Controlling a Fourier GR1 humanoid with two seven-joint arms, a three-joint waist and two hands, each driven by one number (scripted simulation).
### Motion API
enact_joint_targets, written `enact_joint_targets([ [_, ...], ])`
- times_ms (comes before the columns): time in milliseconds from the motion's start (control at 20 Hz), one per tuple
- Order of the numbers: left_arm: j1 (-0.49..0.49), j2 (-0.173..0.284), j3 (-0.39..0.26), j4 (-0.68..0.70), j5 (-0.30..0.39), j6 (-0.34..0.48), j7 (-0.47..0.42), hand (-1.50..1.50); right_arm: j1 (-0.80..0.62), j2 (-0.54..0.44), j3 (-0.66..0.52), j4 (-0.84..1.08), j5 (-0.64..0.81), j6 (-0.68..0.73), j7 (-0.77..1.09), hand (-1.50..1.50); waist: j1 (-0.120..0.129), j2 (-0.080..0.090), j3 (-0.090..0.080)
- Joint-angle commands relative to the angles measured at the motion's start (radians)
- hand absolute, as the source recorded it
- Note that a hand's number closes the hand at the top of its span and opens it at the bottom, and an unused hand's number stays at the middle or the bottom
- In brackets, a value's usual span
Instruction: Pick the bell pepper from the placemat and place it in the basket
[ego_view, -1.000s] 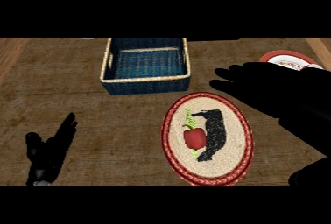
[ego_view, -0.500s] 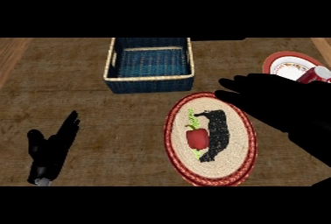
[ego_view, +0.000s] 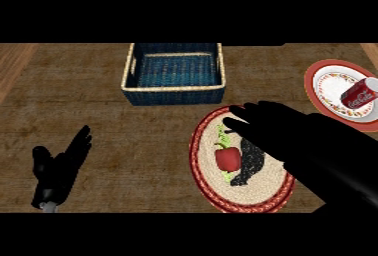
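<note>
Nothing's been picked up yet: the pepper (ego_view: 227, 158) is lying on the placemat (ego_view: 209, 186), below the basket (ego_view: 174, 94). The right hand (ego_view: 284, 132) is spread open just above it, fingers apart. Grabbing and dropping are left to do.
</note>
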Motion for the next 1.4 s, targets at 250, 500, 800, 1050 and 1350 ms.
enact_joint_targets([
  [250,0.096,-0.013,-0.035,-0.014,0.001,-0.001,0.098,0.0,0.116,0.051,0.142,0.074,0.26,-0.05,-0.117,-1.5,0.009,0.009,-0.011],
  [500,0.058,-0.028,-0.007,0.047,-0.011,0.001,0.078,0.0,0.116,0.057,0.139,0.164,0.338,-0.09,-0.219,-1.5,-0.006,0.013,-0.013],
  [800,0.12,-0.035,-0.013,0.016,-0.035,0.006,0.059,0.0,0.23,0.072,0.219,0.153,0.482,-0.196,-0.314,-1.5,-0.009,0.008,-0.013],
  [1050,0.143,-0.009,0.0,-0.042,-0.023,-0.016,0.097,0.0,0.235,0.074,0.208,0.256,0.533,-0.236,-0.401,-1.5,-0.003,0.008,-0.013],
  [1350,0.112,-0.019,0.023,0.022,-0.034,-0.049,0.066,0.0,0.217,0.166,0.246,0.388,0.614,-0.306,-0.463,-1.5,-0.001,0.01,-0.014],
])
